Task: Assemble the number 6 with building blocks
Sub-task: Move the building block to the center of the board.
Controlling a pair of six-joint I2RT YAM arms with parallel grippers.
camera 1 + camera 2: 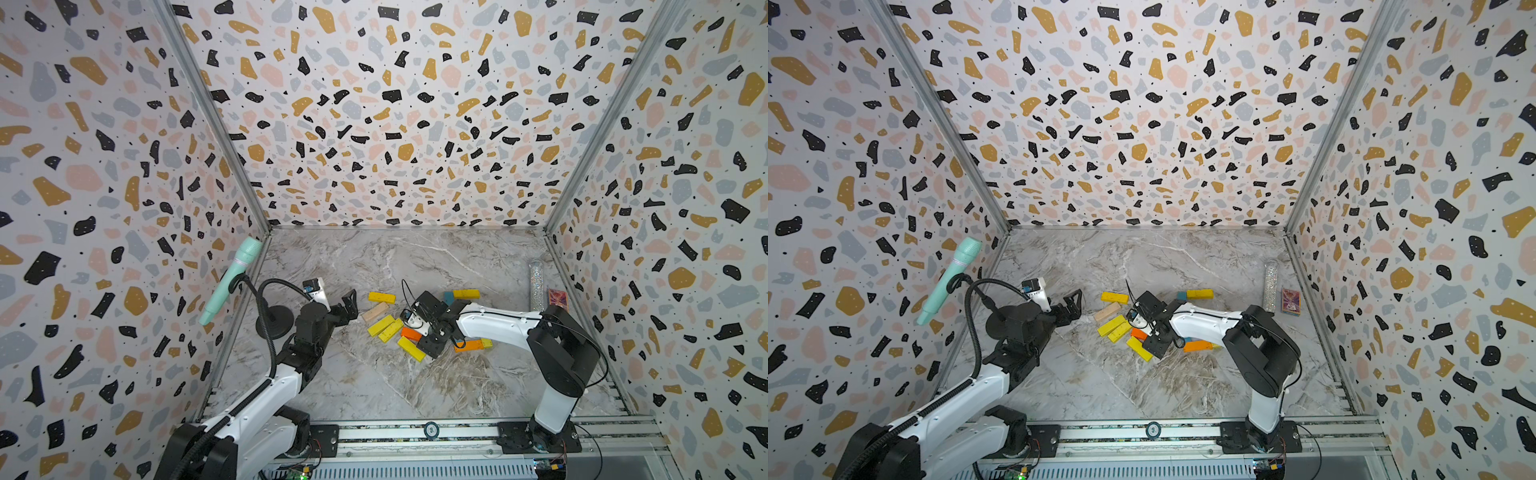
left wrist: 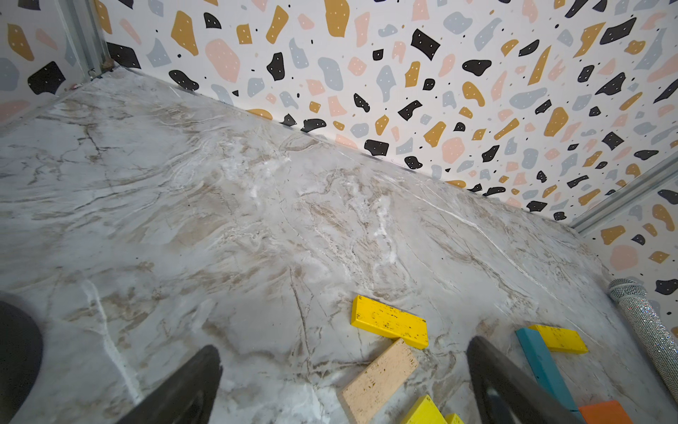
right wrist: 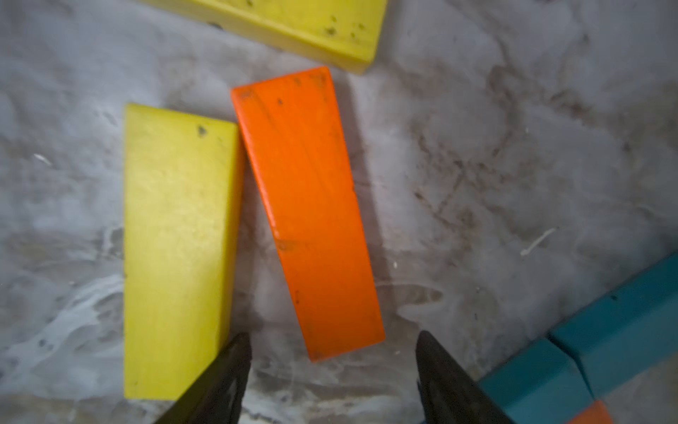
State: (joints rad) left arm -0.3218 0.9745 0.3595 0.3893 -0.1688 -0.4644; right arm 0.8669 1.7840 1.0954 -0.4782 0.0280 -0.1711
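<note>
Terrazzo-print walls (image 1: 374, 124) close in a marble tabletop (image 1: 374, 386) in both top views. At the table's left edge a mint microphone (image 1: 230, 282) leans on a black stand (image 1: 274, 322). The left arm's cable loops past the stand.

The left gripper (image 1: 351, 305) hangs left of centre, its jaws spread wide with nothing between them. In the left wrist view only its dark fingers (image 2: 190, 385) show, cut off by the bottom edge.

The building blocks lie scattered at the table's centre. From the left come an upper yellow block (image 1: 381, 297), a beige block (image 1: 375, 311) touching its corner, and a yellow pair (image 1: 385, 328) lying side by side. Next are an orange block (image 1: 409, 333), half hidden under the right wrist, and a lower yellow block (image 1: 411, 348).

In the blurred right wrist view the right gripper (image 3: 332, 337) is released. Its jaws stand either side of the orange block's near end, with a gap on each side. One finger (image 3: 220, 381) covers the lower yellow block's corner, and contact cannot be judged.

The right arm hides part of a teal block (image 1: 448, 297) and of a second orange block (image 1: 469, 345). Above the arm a right yellow block (image 1: 466, 294) shows whole.

At the right wall are a glittery tube (image 1: 537, 286) and a red card box (image 1: 557, 298), their lower ends overlapped by the arm's elbow.
</note>
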